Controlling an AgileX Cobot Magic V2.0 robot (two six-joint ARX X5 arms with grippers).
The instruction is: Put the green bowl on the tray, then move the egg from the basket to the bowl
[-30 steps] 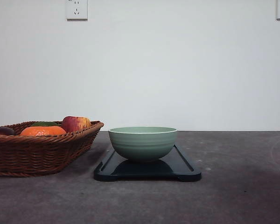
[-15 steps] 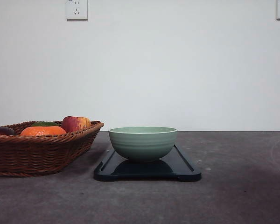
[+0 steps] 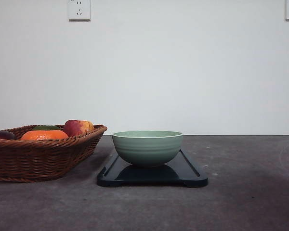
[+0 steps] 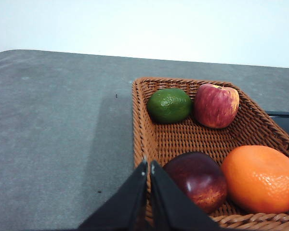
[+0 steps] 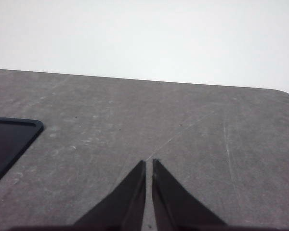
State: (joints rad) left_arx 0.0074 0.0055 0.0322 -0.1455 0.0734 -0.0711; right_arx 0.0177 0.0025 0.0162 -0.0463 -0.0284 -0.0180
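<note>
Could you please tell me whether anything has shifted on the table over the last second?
Nothing has visibly changed. The green bowl still sits on the tray, and the basket with its fruit stays beside it on the left.

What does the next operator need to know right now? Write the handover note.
Left gripper: shut, empty, poised over the near rim of the basket.
Right gripper: shut, empty, over bare table beside the tray corner.
Done: green bowl sits upright on the tray.
In the basket: lime, apple, dark red fruit, orange. No egg is visible among them.
Left: find the egg and move it to the bowl; the bowl's inside cannot be seen.
</note>
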